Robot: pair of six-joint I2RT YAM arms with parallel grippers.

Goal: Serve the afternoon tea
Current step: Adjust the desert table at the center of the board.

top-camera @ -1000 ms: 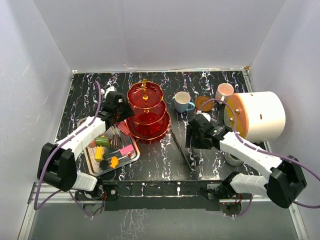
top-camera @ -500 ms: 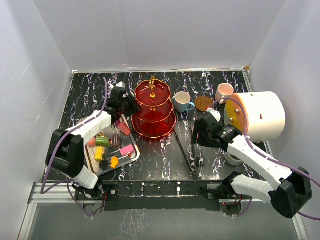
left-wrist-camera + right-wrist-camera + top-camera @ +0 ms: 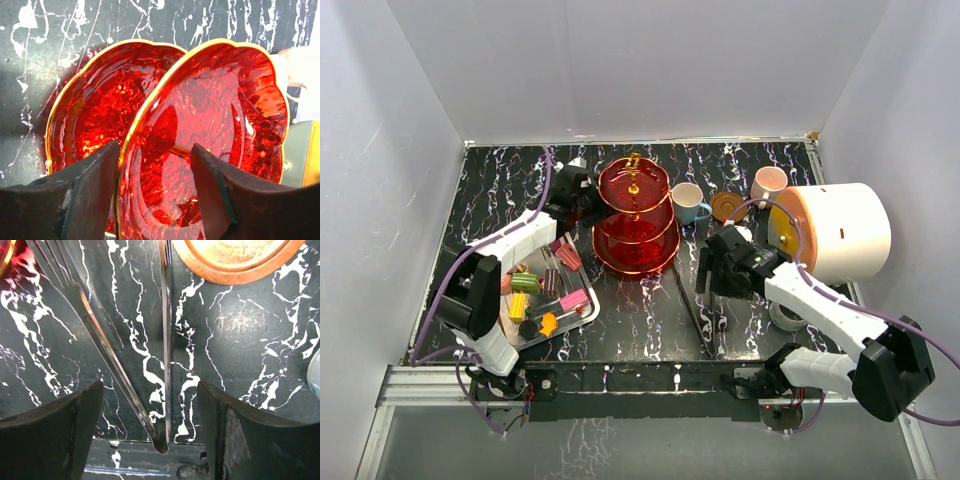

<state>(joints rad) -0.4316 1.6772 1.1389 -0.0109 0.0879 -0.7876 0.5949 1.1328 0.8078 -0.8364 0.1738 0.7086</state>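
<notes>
The translucent red three-tier stand with its gold rod stands at mid-table. My left gripper is at its left side. In the left wrist view the left gripper is open, and the gold-edged rim of a red tier runs between its fingers close to the left finger. A blue cup, a brown saucer and a pink cup sit to the stand's right. Colourful block sweets lie on the silver tray. My right gripper hangs open over silver cutlery, one finger on either side.
The silver tray lies at the front left beside the stand. A big white cylinder with an orange face stands at the right. The cutlery lies towards the front edge. The saucer's rim shows beyond the right gripper.
The red stand has slid to the right, and my left gripper has followed at its left side. My right gripper has shifted slightly over the cutlery and opened wider.
</notes>
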